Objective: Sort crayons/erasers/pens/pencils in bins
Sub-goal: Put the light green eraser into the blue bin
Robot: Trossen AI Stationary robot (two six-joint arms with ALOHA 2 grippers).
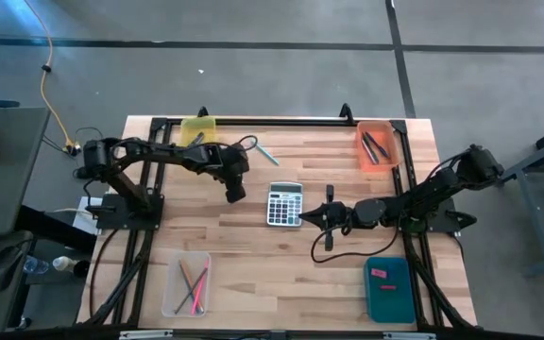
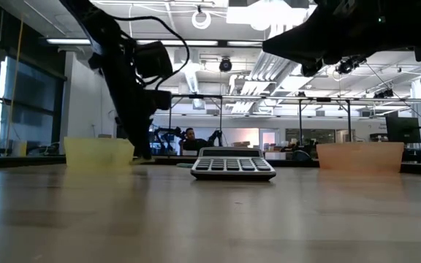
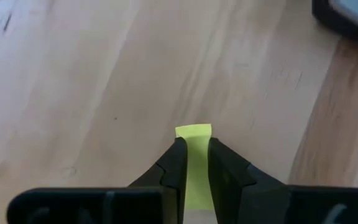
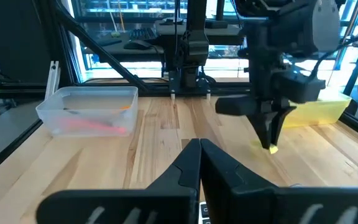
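My left gripper [image 1: 235, 195] stands just left of the grey calculator [image 1: 285, 203], pointing steeply down, shut on a small yellow eraser [image 3: 193, 132]. The right wrist view shows the eraser [image 4: 271, 148] at the fingertips, close above the wood. My right gripper [image 1: 302, 218] hovers level at the calculator's right side, shut on nothing. A pale blue-green pen [image 1: 266, 153] lies flat on the table behind the calculator. The yellow bin [image 1: 197, 129] stands at the far left. The orange bin [image 1: 377, 146] holds dark pens, the clear bin [image 1: 187, 283] holds bright pencils, and the teal bin [image 1: 389, 288] holds a pink eraser. My left gripper pinches the yellow eraser by its two opposite flat sides [image 3: 194, 155] between the two fingers [image 3: 176, 163]. The fingers come from above, slanting down. The eraser's free end [image 3: 193, 130] sticks out past the fingertips. I cannot tell whether it is clear of the table.
The calculator [image 2: 232, 164] lies mid-table between the two grippers. Bare wood stretches across the table's near middle between the clear and teal bins. Black frame rails run along the table's left, right and far edges.
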